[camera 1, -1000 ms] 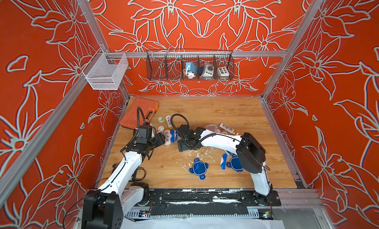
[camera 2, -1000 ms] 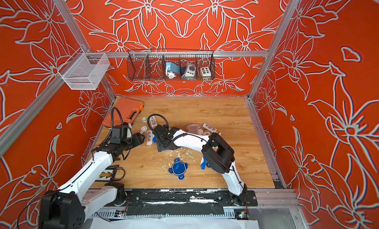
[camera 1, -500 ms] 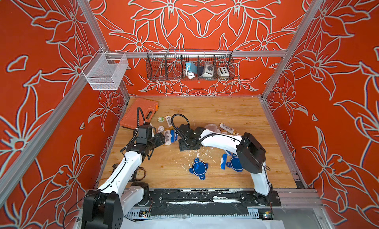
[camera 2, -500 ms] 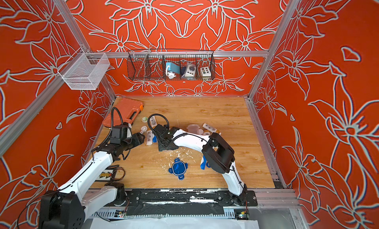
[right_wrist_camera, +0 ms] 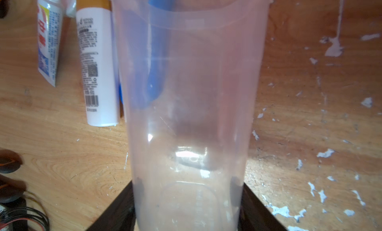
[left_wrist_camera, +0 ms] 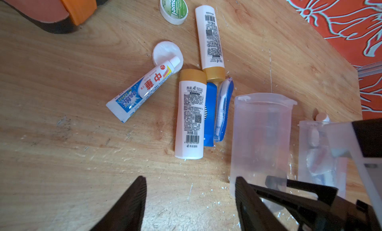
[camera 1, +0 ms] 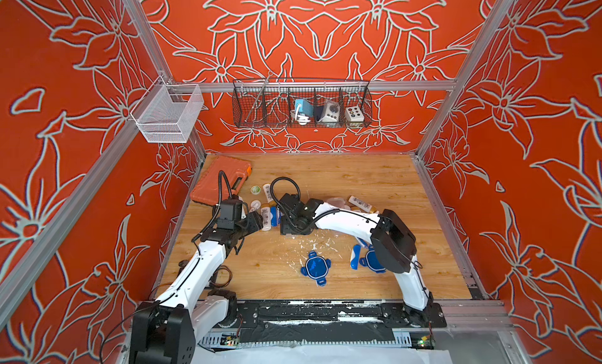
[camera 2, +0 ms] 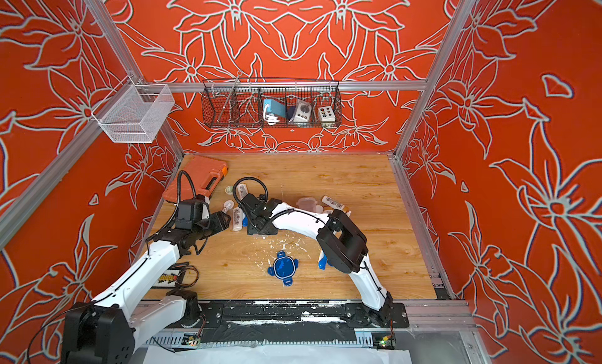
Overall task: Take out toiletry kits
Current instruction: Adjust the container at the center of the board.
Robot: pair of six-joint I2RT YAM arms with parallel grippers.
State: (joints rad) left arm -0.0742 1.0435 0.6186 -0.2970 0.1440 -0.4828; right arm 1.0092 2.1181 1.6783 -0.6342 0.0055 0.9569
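Note:
One toiletry kit lies loose on the wood left of centre: a green-topped towel tin [left_wrist_camera: 173, 7], two white gold-capped bottles [left_wrist_camera: 210, 39] [left_wrist_camera: 191, 114], toothpaste [left_wrist_camera: 144, 89] and a blue toothbrush case [left_wrist_camera: 223, 110]. In both top views this cluster [camera 1: 265, 212] [camera 2: 237, 215] sits between the arms. My right gripper [right_wrist_camera: 187, 199] [camera 1: 286, 230] is shut on the base of a clear jar [right_wrist_camera: 190, 95] [left_wrist_camera: 260, 137] that looks empty, mouth facing the items. My left gripper [left_wrist_camera: 190, 199] [camera 1: 260, 220] is open over bare wood beside that jar. A second clear jar [left_wrist_camera: 322, 157] [camera 1: 335, 202] holds more items.
An orange tool case [camera 1: 221, 183] [left_wrist_camera: 62, 8] lies at the back left. Two blue four-tab lids [camera 1: 315, 268] [camera 1: 371, 261] lie near the front. A black wire basket [camera 1: 301, 105] and a white mesh basket [camera 1: 167, 118] hang on the walls. White flecks dot the wood.
My right gripper's jaws have narrowed onto the clear jar. Both arms stay in about the same places, and the loose items have not moved.

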